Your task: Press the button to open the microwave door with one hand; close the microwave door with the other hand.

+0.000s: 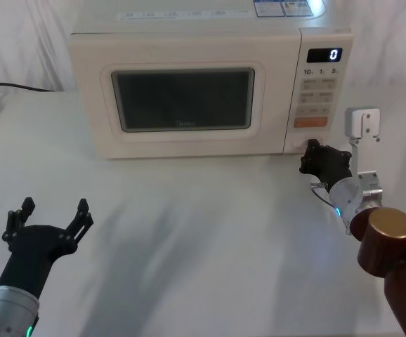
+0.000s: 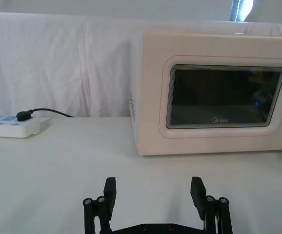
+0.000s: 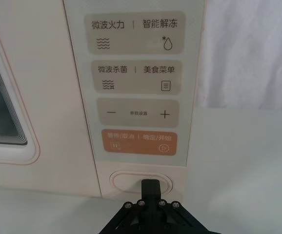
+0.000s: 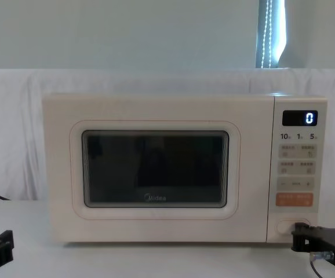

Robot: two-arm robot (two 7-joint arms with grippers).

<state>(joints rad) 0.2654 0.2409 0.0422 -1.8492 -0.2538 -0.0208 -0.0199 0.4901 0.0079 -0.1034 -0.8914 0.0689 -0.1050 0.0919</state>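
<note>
The microwave door (image 1: 182, 102) is closed and flush with the cream body; its dark window and Midea logo face me in the chest view (image 4: 156, 168) and in the left wrist view (image 2: 224, 97). The button (image 3: 126, 183) sits at the bottom of the control panel, under the orange key (image 3: 140, 142). My right gripper (image 3: 151, 184) is shut, and its tip is over the middle of the button. I cannot tell if it touches. It also shows at the panel's lower corner (image 1: 310, 151) and from the side (image 4: 298, 238). My left gripper (image 1: 52, 210) stands open and empty over the table, near left (image 2: 154, 187).
The display (image 1: 327, 54) reads 0. A white power strip (image 2: 9, 126) with a black cable (image 1: 13, 88) lies on the table at the far left. A white cloth hangs behind the microwave. The white table (image 1: 203, 232) spreads out in front of the door.
</note>
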